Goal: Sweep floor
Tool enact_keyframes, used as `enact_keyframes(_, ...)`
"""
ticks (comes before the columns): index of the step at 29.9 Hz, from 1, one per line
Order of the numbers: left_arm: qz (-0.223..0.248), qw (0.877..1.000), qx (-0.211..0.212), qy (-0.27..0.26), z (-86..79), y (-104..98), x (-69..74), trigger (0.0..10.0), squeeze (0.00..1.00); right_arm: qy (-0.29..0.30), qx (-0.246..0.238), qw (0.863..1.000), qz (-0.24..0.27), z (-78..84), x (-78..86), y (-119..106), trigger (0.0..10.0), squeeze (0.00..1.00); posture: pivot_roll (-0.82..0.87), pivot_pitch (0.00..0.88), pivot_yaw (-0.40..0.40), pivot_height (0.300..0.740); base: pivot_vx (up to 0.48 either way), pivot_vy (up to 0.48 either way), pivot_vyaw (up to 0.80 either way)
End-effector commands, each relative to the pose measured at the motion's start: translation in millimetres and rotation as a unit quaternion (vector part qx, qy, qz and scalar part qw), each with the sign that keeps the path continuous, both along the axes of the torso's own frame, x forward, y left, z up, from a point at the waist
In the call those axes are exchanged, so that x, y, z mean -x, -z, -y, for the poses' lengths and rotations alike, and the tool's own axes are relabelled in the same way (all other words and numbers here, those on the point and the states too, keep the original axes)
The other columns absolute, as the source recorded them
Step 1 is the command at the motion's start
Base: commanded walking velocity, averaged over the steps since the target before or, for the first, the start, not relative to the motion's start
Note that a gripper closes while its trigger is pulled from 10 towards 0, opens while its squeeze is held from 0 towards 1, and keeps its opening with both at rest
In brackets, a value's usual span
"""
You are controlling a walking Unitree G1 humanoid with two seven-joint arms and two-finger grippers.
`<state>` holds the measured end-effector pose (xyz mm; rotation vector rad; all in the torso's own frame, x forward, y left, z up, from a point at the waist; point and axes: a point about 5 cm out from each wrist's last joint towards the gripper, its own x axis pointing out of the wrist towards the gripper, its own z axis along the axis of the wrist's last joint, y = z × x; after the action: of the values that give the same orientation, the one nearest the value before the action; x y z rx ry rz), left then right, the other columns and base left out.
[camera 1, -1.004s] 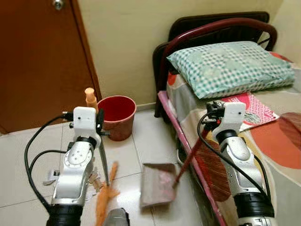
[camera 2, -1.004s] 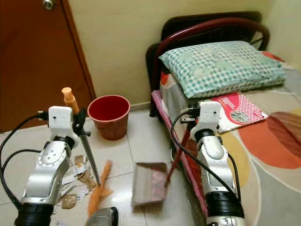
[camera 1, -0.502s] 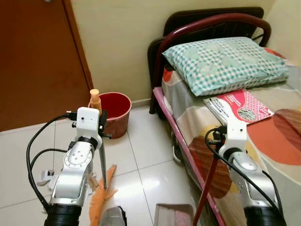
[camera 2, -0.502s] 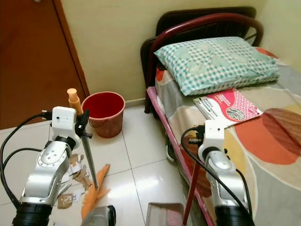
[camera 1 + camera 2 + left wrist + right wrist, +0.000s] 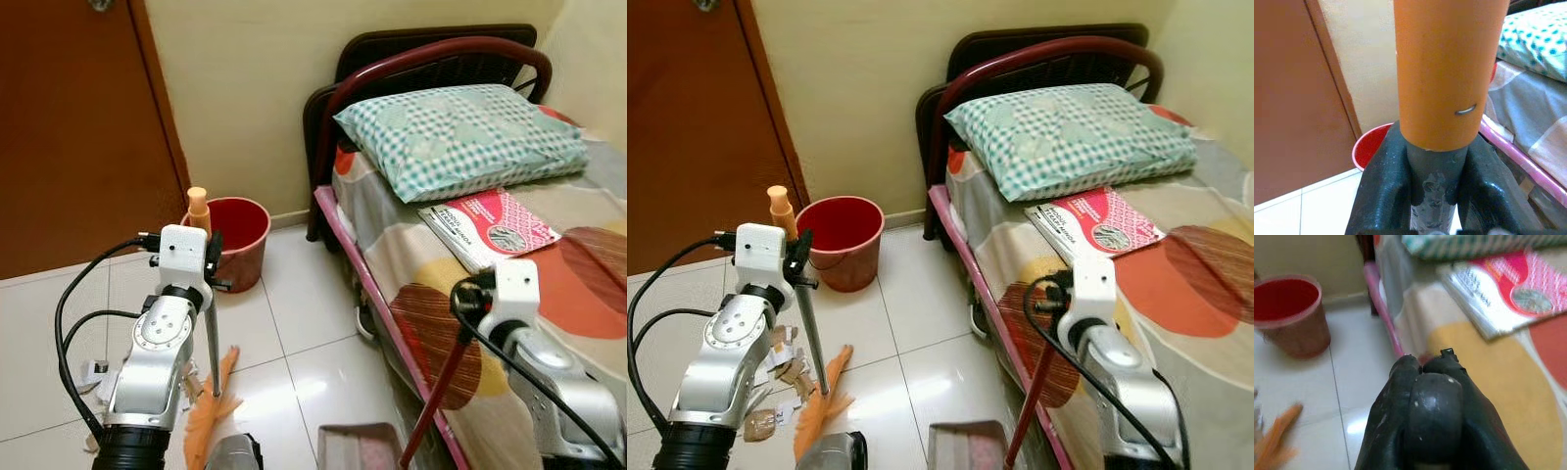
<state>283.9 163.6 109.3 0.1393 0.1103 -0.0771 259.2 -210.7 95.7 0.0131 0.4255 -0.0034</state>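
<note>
Broom (image 5: 210,338) in left claw (image 5: 1436,161), dustpan (image 5: 359,449) handle in right claw (image 5: 1425,382)

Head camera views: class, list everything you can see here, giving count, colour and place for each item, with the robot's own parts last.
Broom: one, orange bristles, grey shaft, orange handle tip, upright on floor by the scraps.
Dustpan: one, grey with dark red handle, on floor beside bed.
Paper scraps: several, brown and white, on tiles near broom.
Bucket: one, red, by the wall.
Door: one, brown, beside the bucket.
Pillow: one, green-checked, at head of bed.
Magazine: one, pink, on bed below the pillow.
Bed: one, dark red frame, patterned sheet.
Left gripper: black, shut on broom shaft.
Right gripper: black, shut on dustpan handle.
</note>
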Motion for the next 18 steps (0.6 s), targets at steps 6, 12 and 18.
enact_keyframes(6,0.024,0.999,-0.024,-0.001,-9.7,-16,-5.8,10.0,0.00,0.004,-0.033,0.997,0.076,-26.7,-17.7,-17,10.0,0.00,-0.01,0.034,-0.019,0.740,0.000,0.000,0.00)
enact_keyframes(12,0.027,0.999,-0.023,0.009,-1.5,-17,-6.3,10.0,0.00,0.022,-0.072,0.991,0.114,-26.3,-30.0,-27,10.0,0.00,0.00,0.038,-0.021,0.740,0.000,0.000,0.00)
enact_keyframes(18,0.025,0.999,-0.025,0.001,-5.9,-16,-5.7,10.0,0.00,0.016,-0.016,0.995,0.093,-30.7,-32.1,-17,10.0,0.00,-0.01,0.040,-0.023,0.740,0.000,0.000,0.00)
